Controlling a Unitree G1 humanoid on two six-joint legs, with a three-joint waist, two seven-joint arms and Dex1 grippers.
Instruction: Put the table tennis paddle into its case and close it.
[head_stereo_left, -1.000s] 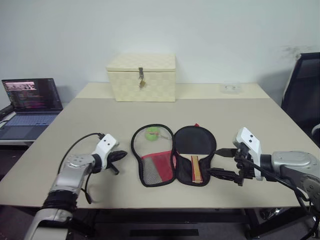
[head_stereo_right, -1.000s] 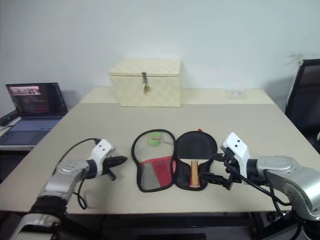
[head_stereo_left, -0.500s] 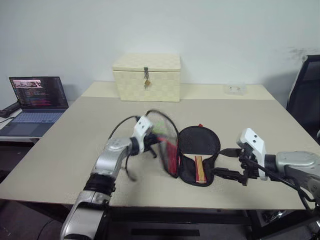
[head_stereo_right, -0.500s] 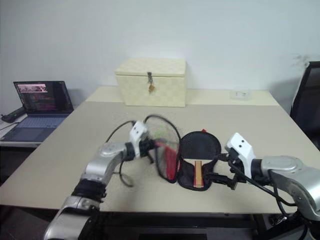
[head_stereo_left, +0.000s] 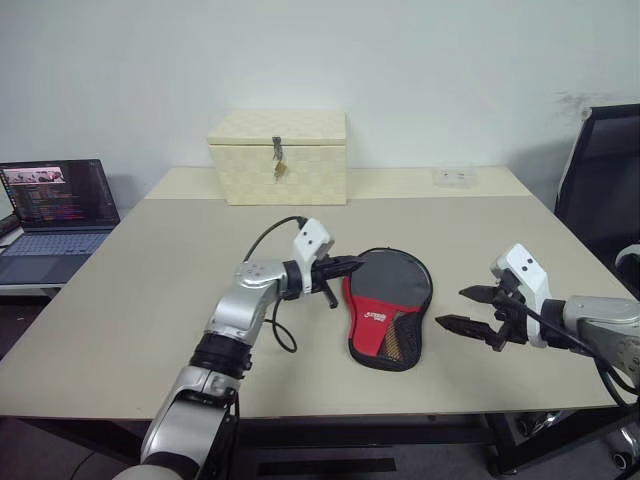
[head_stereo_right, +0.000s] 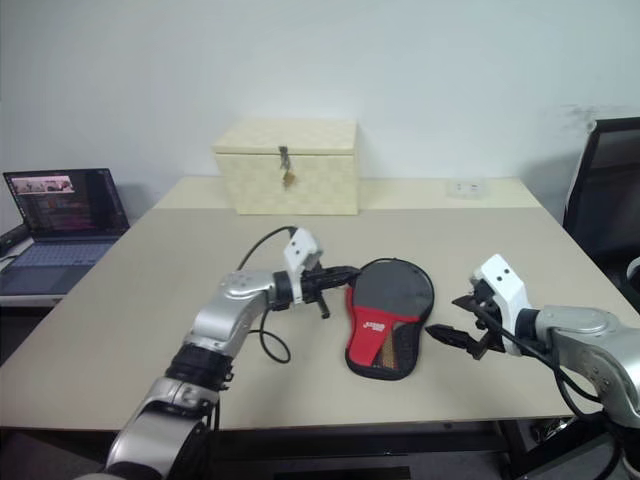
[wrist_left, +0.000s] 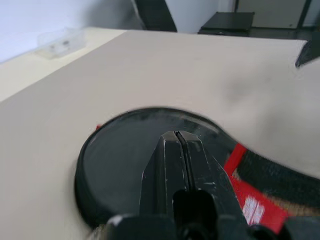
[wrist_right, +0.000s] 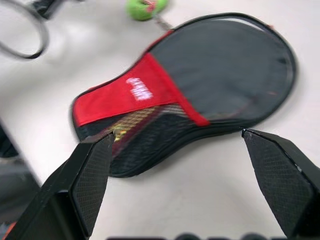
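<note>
The black and red case (head_stereo_left: 388, 300) lies folded shut in the middle of the table, its white logo (wrist_right: 139, 88) facing up. Along the handle end its cover has a mesh panel. The table tennis paddle is hidden inside it. My left gripper (head_stereo_left: 357, 263) is shut and points level at the case's round left rim, hovering just over the black fabric (wrist_left: 125, 150). My right gripper (head_stereo_left: 452, 307) stands open a short way to the right of the case's handle end, nothing between its fingers. The green zipper pull (wrist_right: 145, 7) lies off the case's left side.
A cream woven box (head_stereo_left: 278, 155) with a metal latch stands at the back of the table. A small clear item (head_stereo_left: 455, 176) lies at the back right. An open laptop (head_stereo_left: 50, 200) sits on a side table to the left, and a black chair (head_stereo_left: 600, 170) stands to the right.
My left gripper swept to the right and up, flipping the case's open left half over the paddle, so the case now lies folded shut. My right gripper drew slightly away to the right.
</note>
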